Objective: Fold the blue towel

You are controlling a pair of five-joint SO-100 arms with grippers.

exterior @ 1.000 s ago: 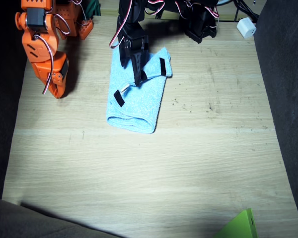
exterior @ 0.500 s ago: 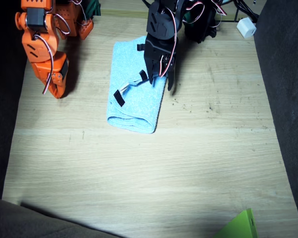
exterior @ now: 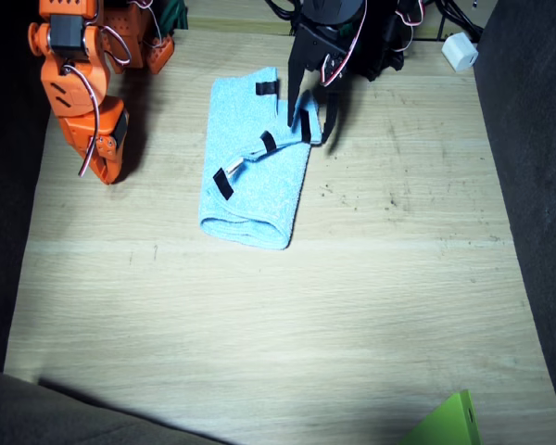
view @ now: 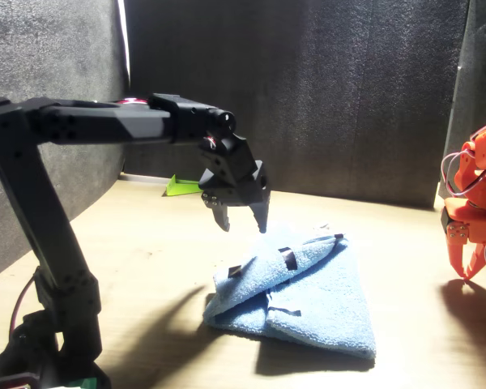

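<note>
The left pincer (view: 241, 220), fingers spread and empty, hangs above the folded blue towel (view: 308, 292).

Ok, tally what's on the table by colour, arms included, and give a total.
Blue: 1, the blue towel
Black: 1, the left arm, its left gripper open above the towel
Orange: 1, the right arm, its right gripper at the table
White: 1, small block
Green: 1, green object
Total: 5

You see a light wooden table (exterior: 259, 324) filling most of the frame. A small white plastic block (exterior: 460, 51) sits at the upper right. A bright green flat piece (exterior: 445, 425) pokes in at the bottom right. Dark foam walls (view: 324, 89) stand behind.
</note>
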